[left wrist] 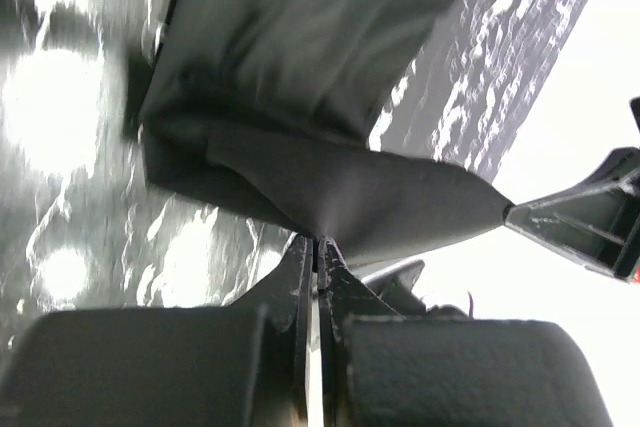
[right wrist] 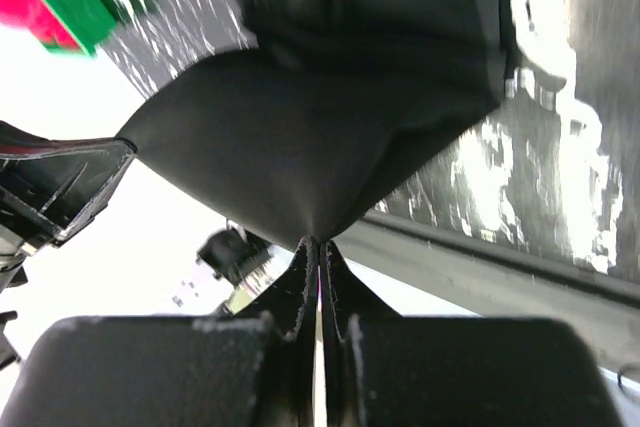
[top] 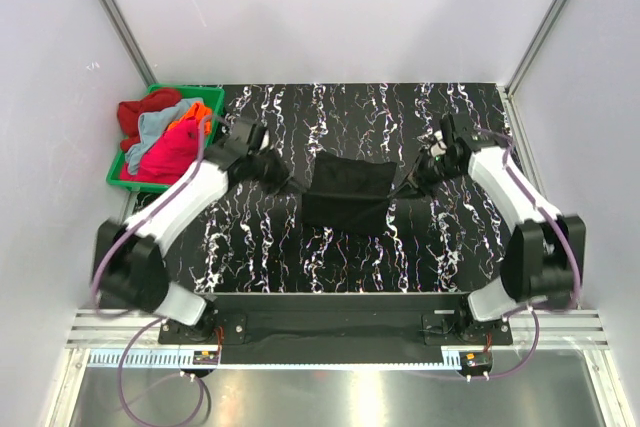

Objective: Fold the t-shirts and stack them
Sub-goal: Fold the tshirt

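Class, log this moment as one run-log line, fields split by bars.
left gripper: shut on black t-shirt | right gripper: shut on black t-shirt | other t-shirts: in green bin

the left claw [left wrist: 318, 247] sits at the bottom middle, its two dark fingers pressed together on a pinch of the black t-shirt [left wrist: 300, 87]. from that pinch the cloth fans upward, taut, with folds bunched at the left and a broad panel filling the top. one stretched corner runs right to the tip of the right claw [left wrist: 515, 214]. beneath lies the black, white-veined surface [left wrist: 70, 207], with bright glare spots on the left.
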You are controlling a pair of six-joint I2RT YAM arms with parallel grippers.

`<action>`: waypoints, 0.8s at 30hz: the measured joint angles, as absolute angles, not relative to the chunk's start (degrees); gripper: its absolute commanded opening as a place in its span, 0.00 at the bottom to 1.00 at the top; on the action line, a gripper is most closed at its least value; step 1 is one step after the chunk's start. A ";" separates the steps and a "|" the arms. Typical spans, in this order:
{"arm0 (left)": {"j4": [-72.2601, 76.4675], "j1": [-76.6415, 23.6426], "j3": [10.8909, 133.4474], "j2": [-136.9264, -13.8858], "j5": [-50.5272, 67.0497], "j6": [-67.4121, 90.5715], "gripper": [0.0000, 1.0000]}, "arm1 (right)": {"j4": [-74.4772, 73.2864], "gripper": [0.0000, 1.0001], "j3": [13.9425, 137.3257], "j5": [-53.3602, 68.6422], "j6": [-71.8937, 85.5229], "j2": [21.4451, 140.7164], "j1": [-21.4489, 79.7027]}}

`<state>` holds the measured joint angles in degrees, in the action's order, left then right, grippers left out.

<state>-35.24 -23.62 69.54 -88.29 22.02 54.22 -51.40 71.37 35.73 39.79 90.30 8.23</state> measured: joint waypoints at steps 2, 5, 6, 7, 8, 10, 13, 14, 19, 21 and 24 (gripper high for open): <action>-35.18 -23.70 64.03 -81.69 22.74 54.76 0.00 | -52.16 0.00 68.20 36.12 39.70 85.76 9.04; -35.48 -23.99 57.30 -72.53 23.77 56.10 0.00 | -53.06 0.00 62.63 36.38 40.27 78.19 11.77; -35.46 -24.14 55.22 -69.38 24.03 56.73 0.00 | -53.21 0.00 60.95 36.47 40.86 75.79 13.10; -35.66 -24.32 53.30 -66.41 24.27 57.39 0.00 | -53.47 0.00 59.48 36.53 41.34 73.65 14.20; -35.90 -24.47 51.59 -63.59 24.67 58.15 0.00 | -53.82 0.00 57.87 36.56 42.24 71.16 15.53; -36.14 -24.95 48.25 -58.02 25.36 59.94 0.00 | -54.02 0.00 55.59 36.60 43.66 67.46 17.17; -36.80 -26.17 44.01 -50.30 26.28 63.00 0.00 | -55.05 0.00 53.19 36.58 45.89 62.65 18.87; -37.28 -26.57 43.16 -48.36 26.44 63.77 0.00 | -55.59 0.00 52.69 36.58 46.61 61.08 19.51; -42.00 -28.69 41.74 -38.74 26.55 67.64 0.00 | -58.43 0.00 51.46 36.73 49.84 53.98 23.31; -44.05 -29.04 41.76 -35.66 26.57 68.84 0.00 | -59.72 0.00 50.78 36.99 50.92 51.29 24.05; -46.54 -29.23 41.78 -32.56 26.48 70.35 0.00 | -61.54 0.00 50.00 37.45 52.38 48.14 24.34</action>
